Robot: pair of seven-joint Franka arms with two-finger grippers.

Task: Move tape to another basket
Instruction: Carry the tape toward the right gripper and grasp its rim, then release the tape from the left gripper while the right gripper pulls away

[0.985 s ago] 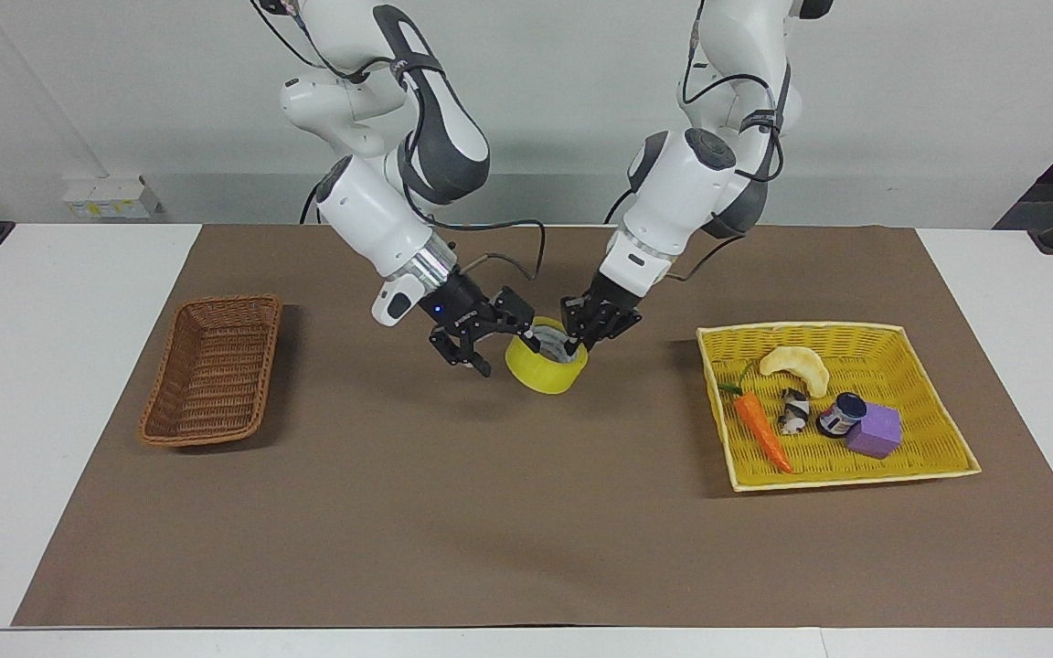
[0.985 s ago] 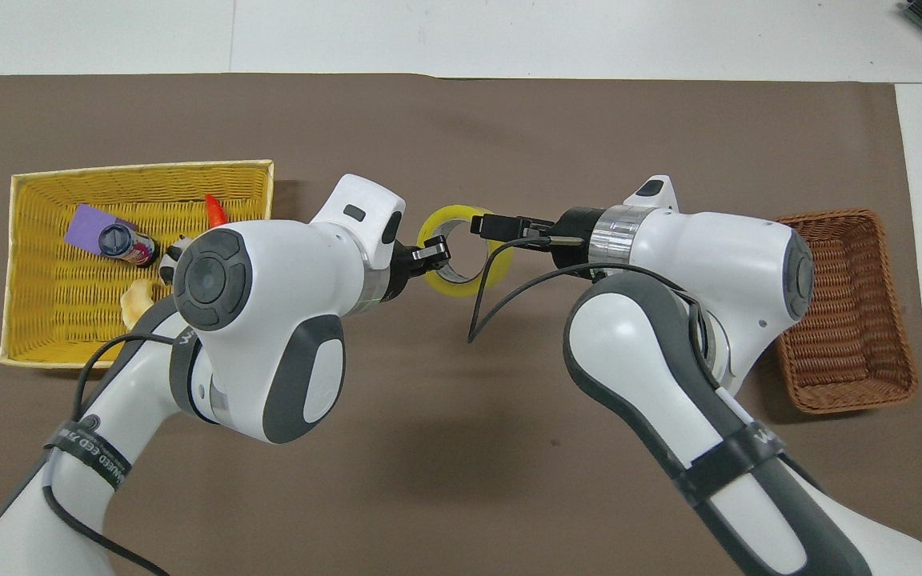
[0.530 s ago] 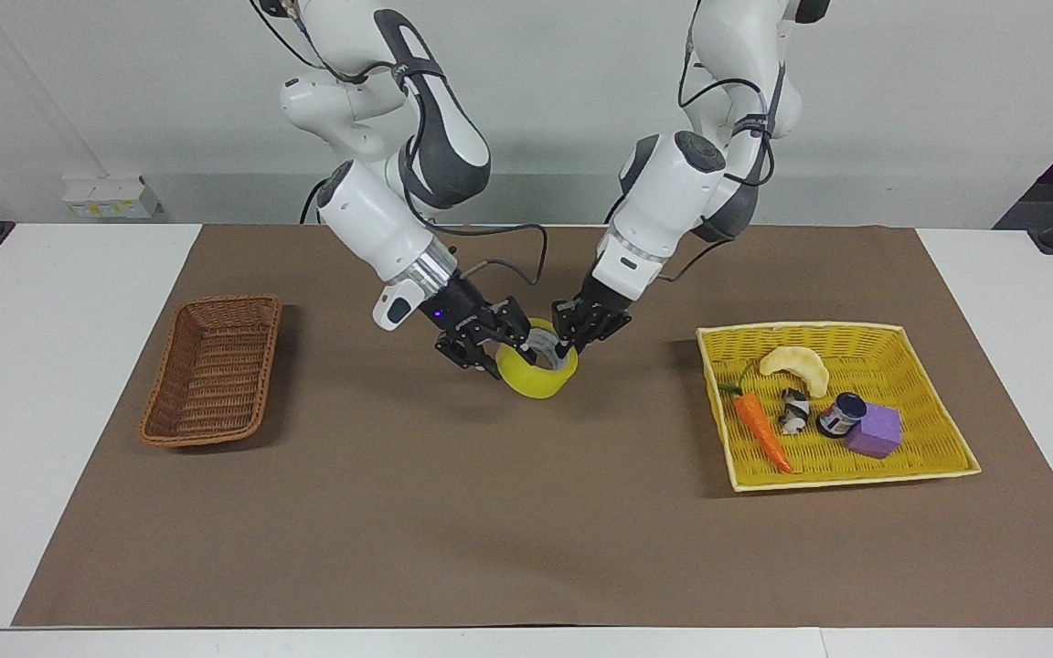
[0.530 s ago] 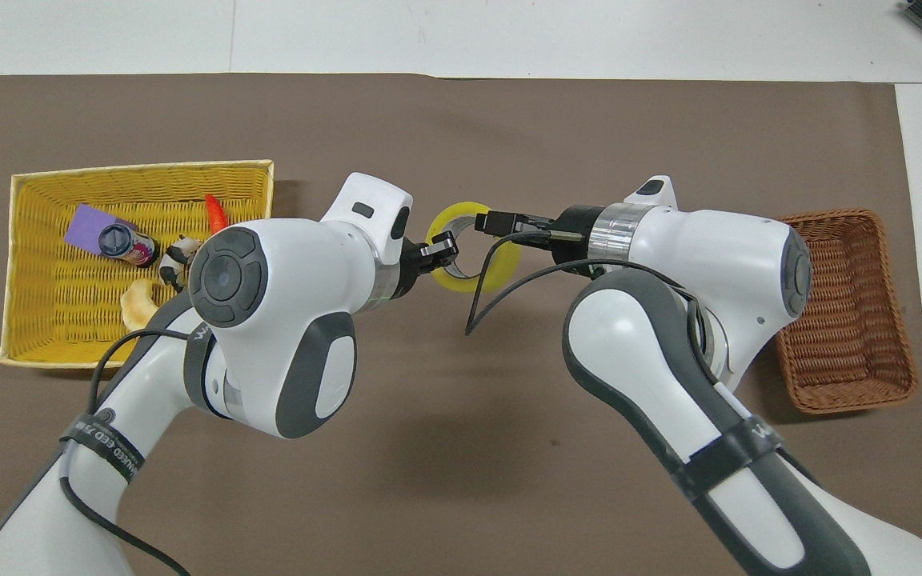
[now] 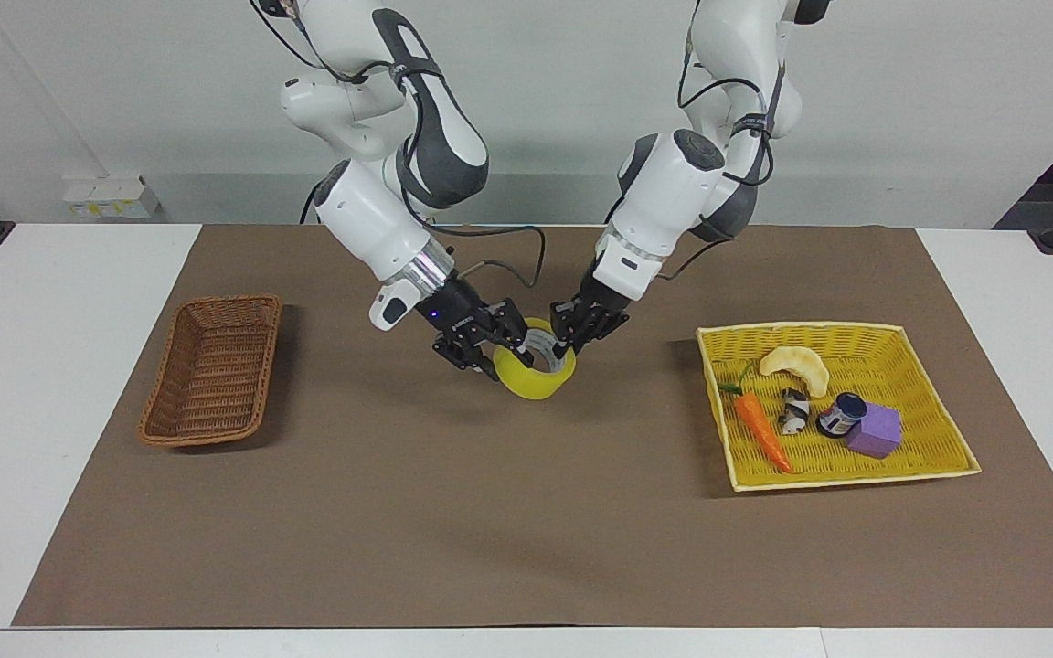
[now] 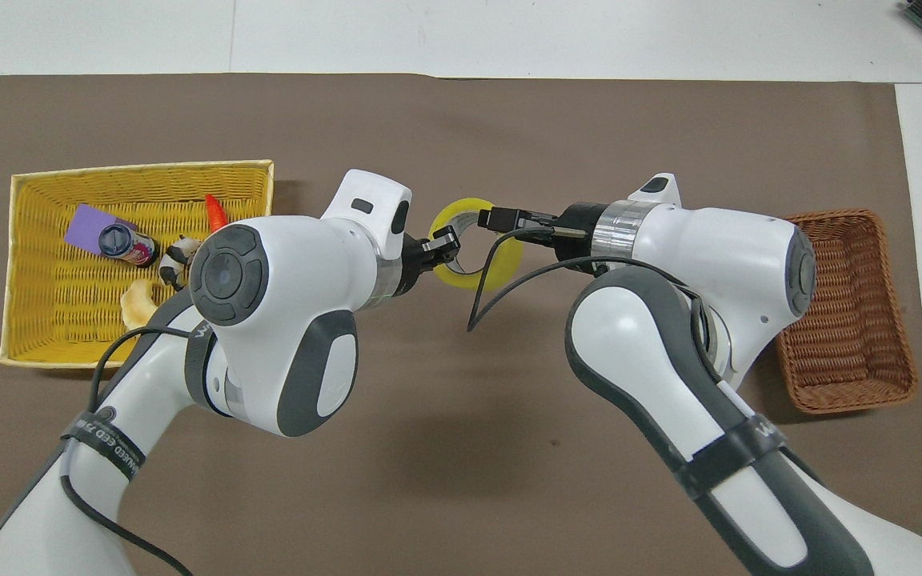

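Tape (image 5: 537,371) hung above mid-table between both grippers, the left pinching its rim, the right still closing. Overhead, arms hid part of the yellow tray (image 6: 45,232); wicker basket (image 5: 213,370) sat empty.

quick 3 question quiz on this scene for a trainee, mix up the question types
1. True or false: the tape lies in the yellow tray.
2. Which of these is in the yellow tray? A) carrot B) spoon C) cup
3. Fill in: the brown wicker basket sits toward the ___ arm's end of the table.

Key:
1. False. It is up over the middle of the mat, with the left gripper and the right gripper both at it.
2. A
3. right
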